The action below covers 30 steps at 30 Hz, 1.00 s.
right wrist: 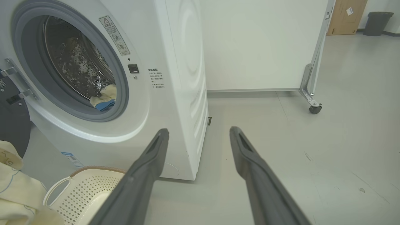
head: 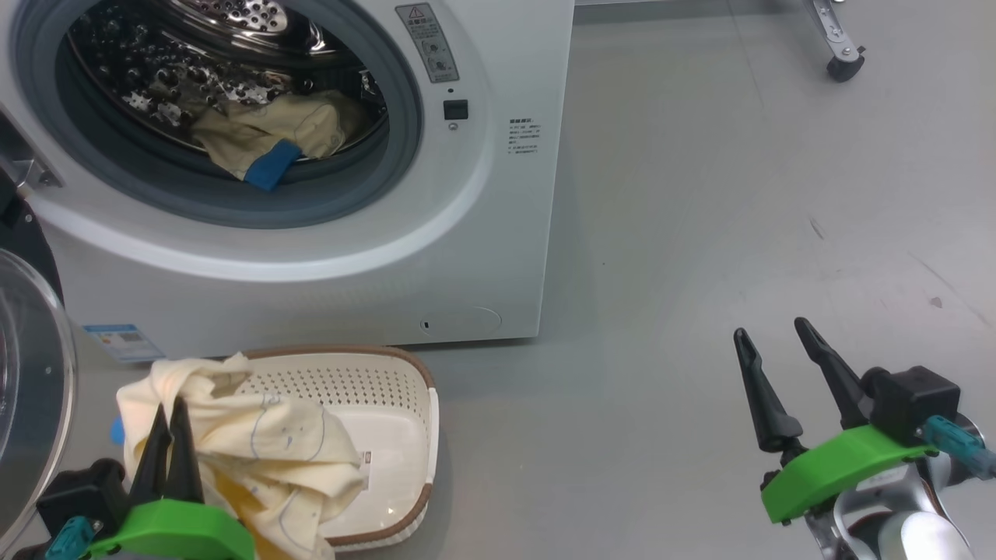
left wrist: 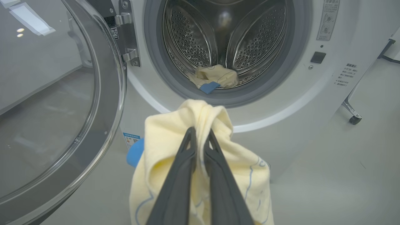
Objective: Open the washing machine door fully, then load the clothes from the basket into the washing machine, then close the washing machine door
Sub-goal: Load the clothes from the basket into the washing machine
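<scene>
At the far left, the round black-rimmed glass washing machine door [head: 31, 365] stands swung open. Next to it, the lower left corner of the big white front-loading washing machine [head: 327, 272] carries a blue sticker [head: 120, 340] whose print is too small to read. The left end effector [head: 170, 406] is pressed together, pinching one cream-yellow fabric garment [head: 272, 451] over the left end of the single cream perforated plastic basket [head: 366, 381] on the grey floor [head: 661, 311]. The small label [head: 364, 459] on the basket's base is illegible. A second cream-yellow garment with a blue patch [head: 268, 136] lies in the steel drum. Right of the porthole, a grey warning label [head: 426, 43] shows a triangle, and the printed lines [head: 525, 136] further right are unreadable. The right end effector [head: 770, 327] hovers spread wide above the floor's right side.
</scene>
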Available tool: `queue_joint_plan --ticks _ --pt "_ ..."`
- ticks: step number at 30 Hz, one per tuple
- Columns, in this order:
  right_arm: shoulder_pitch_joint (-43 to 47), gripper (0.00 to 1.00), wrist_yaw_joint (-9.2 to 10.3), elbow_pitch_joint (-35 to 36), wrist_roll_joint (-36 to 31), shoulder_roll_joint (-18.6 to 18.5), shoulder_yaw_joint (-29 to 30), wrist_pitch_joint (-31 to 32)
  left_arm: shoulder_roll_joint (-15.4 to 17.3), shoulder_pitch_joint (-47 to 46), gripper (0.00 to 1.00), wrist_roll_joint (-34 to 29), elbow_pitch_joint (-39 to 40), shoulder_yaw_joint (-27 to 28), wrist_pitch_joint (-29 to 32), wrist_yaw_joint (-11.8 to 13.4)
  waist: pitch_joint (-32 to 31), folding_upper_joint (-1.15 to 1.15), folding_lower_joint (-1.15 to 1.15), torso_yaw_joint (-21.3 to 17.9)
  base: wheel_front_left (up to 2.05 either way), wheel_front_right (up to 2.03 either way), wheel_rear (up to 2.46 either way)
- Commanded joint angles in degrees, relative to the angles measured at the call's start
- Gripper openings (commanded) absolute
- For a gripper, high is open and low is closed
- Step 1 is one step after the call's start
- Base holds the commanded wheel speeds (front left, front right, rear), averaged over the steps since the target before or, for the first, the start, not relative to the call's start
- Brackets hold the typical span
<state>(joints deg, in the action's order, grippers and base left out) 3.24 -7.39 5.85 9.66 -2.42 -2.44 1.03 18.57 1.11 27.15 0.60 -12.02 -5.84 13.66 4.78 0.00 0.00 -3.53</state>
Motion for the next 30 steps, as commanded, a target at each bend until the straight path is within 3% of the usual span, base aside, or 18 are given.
queue_joint_plan --ticks 1,23,30 --pt "-1.6 1.00 -0.10 2.2 0.3 -0.5 -1.2 0.1 1.6 -2.2 0.00 -0.5 1.8 2.2 -0.2 0.9 0.0 0.00 0.00 0.0 0.00 0.00 0.00" --pt "-2.0 1.00 -0.10 2.0 0.8 -0.5 -2.3 -0.1 2.1 -5.4 0.00 0.2 0.1 1.8 -0.2 0.4 1.4 0.00 0.00 -0.9 0.00 0.00 0.00" --pt "-3.0 1.00 -0.10 1.7 1.4 -0.5 -3.2 -0.6 2.7 -9.2 0.00 1.7 -2.7 1.8 1.5 -1.2 3.6 0.00 0.00 -2.5 0.00 0.00 0.00"
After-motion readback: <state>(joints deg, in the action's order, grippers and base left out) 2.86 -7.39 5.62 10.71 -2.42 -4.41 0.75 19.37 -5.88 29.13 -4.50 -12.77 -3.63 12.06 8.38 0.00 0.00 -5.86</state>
